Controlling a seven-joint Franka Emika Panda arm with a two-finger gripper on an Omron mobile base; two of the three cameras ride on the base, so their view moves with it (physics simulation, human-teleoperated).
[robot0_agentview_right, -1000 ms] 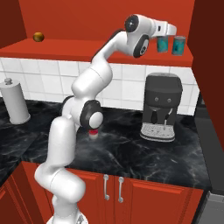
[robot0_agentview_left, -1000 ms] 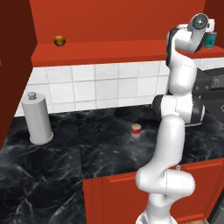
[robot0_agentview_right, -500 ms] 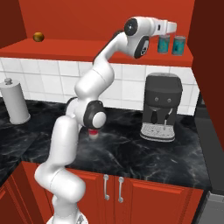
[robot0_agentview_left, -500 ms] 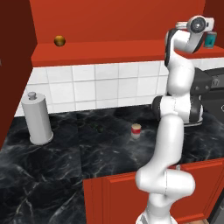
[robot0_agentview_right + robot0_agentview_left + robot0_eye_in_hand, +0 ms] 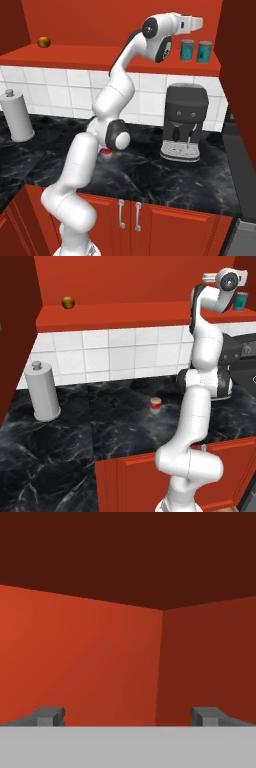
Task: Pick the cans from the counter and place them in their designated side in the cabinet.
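Observation:
Two teal cans (image 5: 187, 50) (image 5: 204, 51) stand side by side at the right end of the red cabinet shelf (image 5: 100, 53). One teal can (image 5: 241, 302) peeks out beside the arm in the left base view. My gripper (image 5: 199, 22) hovers just above them, open and empty. In the hand view its fingertips (image 5: 50, 716) stand wide apart, and the gripper (image 5: 128, 717) faces the cabinet's red inner corner. A red can (image 5: 156, 405) stands on the black marble counter (image 5: 100, 426); in the right base view the arm half hides this red can (image 5: 106, 152).
A golden-brown ball (image 5: 68, 302) lies at the shelf's left end. A tall grey cylinder with a knob (image 5: 42, 391) stands at the counter's left. A black coffee machine (image 5: 185, 122) sits below the teal cans. Red cabinet side walls close in the shelf's right end.
The hand has risen off the left teal can and now sits above both cans, its jaws a touch wider. The cans on the shelf have stayed in place.

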